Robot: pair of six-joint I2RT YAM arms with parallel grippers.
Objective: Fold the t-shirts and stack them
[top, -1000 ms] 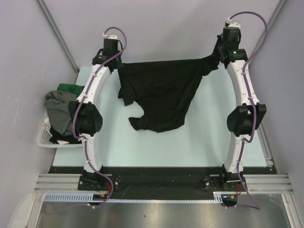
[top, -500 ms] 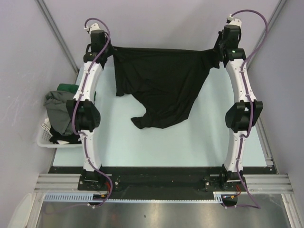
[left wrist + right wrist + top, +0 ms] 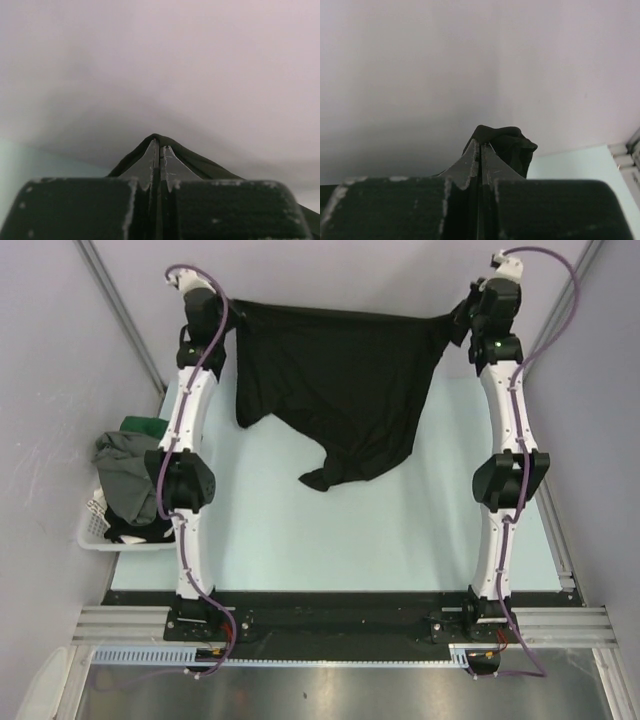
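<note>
Basket (image 3: pixel 92 530) mostly hidden beneath heaped shirts (image 3: pixel 122 475)

table (image 3: pixel 300 540): pale green | on it: white basket (image 3: pixel 93 527), left edge

A t-shirt (image 3: pixel 340 390) hangs spread between the left gripper (image 3: pixel 159 150) and right gripper (image 3: pixel 480 150), over the worktop's (image 3: pixel 330 540) far half. At its left edge, a basket (image 3: pixel 95 525) holds other t-shirts (image 3: pixel 125 475).
</note>
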